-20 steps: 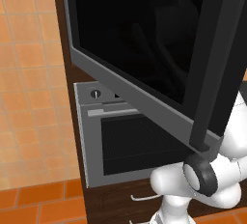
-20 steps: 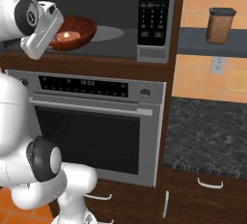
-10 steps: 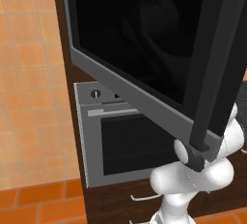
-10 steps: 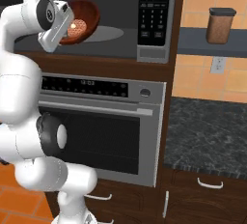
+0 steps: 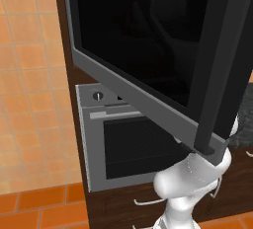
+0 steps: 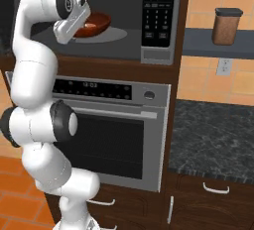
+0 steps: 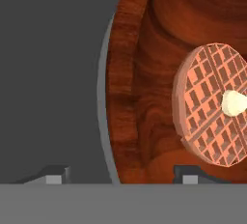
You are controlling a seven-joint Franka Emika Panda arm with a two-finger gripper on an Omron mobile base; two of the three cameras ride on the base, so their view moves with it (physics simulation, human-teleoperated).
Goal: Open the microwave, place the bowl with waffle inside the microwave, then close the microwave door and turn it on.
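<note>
The microwave [image 6: 158, 50] stands open, and its black glass microwave door [image 5: 148, 40] with the black bar handle [image 5: 222, 65] swings out toward the left base camera. Inside, the brown wooden bowl [image 6: 98, 22] rests on the grey turntable [image 6: 114, 34]. The round waffle [image 7: 212, 121] with a pale dab on top lies in the bowl [image 7: 144, 83]. My gripper [image 6: 84, 24] reaches into the cavity at the bowl's left side. In the hand view the gripper [image 7: 123, 174] is open, its fingertips [image 7: 55, 174] wide apart on either side of the bowl's rim.
The microwave's dark button panel [image 6: 158, 6] is at the right of the cavity. Below sits a silver oven [image 6: 114, 135] with a horizontal handle. A brown jar [image 6: 225, 26] stands on a shelf to the right, above a dark stone counter [image 6: 213, 135].
The arm carried the bowl up and deeper into the microwave. The bowl now rests on the turntable, and the fingers have spread apart off its rim.
</note>
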